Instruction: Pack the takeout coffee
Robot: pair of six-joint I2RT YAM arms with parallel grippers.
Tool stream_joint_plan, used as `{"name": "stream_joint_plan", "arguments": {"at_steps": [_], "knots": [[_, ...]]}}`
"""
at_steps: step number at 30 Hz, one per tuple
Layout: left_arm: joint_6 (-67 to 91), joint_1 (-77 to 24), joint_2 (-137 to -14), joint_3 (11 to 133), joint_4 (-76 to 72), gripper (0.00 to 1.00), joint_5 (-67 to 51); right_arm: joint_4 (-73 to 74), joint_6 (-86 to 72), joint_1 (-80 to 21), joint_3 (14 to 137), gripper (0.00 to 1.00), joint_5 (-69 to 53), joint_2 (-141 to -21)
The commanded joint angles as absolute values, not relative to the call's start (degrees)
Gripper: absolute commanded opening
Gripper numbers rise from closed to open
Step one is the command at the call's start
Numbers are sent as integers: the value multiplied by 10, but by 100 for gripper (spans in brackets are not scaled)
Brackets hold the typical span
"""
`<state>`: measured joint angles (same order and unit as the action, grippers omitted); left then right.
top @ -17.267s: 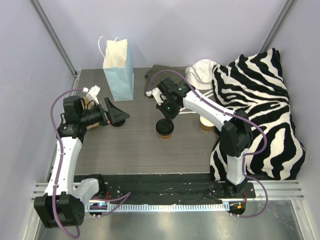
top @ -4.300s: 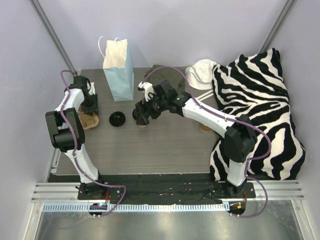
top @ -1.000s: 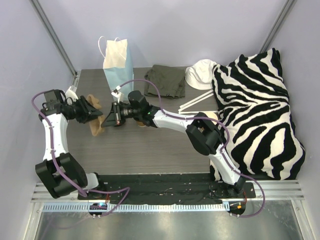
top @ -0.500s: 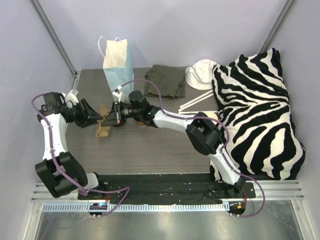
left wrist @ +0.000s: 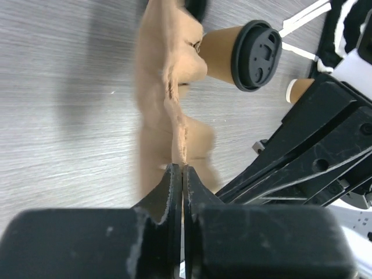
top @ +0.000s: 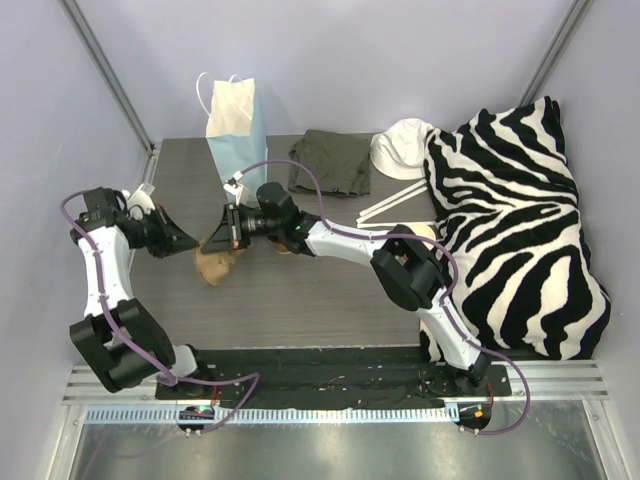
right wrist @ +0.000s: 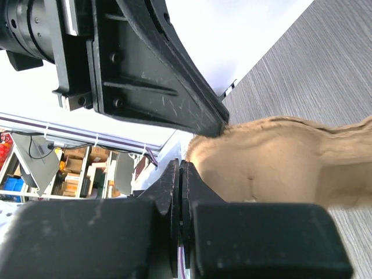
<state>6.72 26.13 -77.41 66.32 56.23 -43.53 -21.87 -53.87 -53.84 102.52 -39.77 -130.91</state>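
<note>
Takeout coffee stands lidded and untouched near the surface's middle, since both tools are occupied with the pulp cup carrier nearer the left edge: the right tool and left tool each seem pressed together on its rim, probably to position it.

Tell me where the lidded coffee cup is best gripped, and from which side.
Grip the takeout coffee on its tan paper wall just under the black lid, jaws level, probably from the table's near edge. It stands upright, the wall widens toward the lid, the right arm covers its far side and the pulp carrier lies to its left.
</note>
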Motion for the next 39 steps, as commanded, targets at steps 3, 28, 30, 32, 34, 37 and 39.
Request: {"name": "stream_joint_plan", "arguments": {"at_steps": [3, 28, 30, 32, 34, 37, 39], "knots": [[26, 306, -770, 710, 598, 0, -412, -243, -526, -541, 1024, 1, -396, -1300], [-142, 316, -680, 655, 608, 0, -388, -116, -463, -556, 1110, 77, -353, -1351], [-154, 314, -672, 645, 606, 0, -381, -115, -463, -557, 1111, 74, -352, -1354], [-175, 311, -659, 636, 603, 0, -373, -114, -464, -556, 1112, 70, -352, -1360], [-189, 310, -646, 623, 601, 0, -365, -114, -468, -555, 1115, 67, -352, -1362], [-223, 309, -632, 605, 599, 0, -352, -114, -477, -549, 1125, 65, -352, -1365], [-254, 309, -614, 593, 599, 0, -349, -120, -483, -547, 1128, 63, -352, -1367]]}}
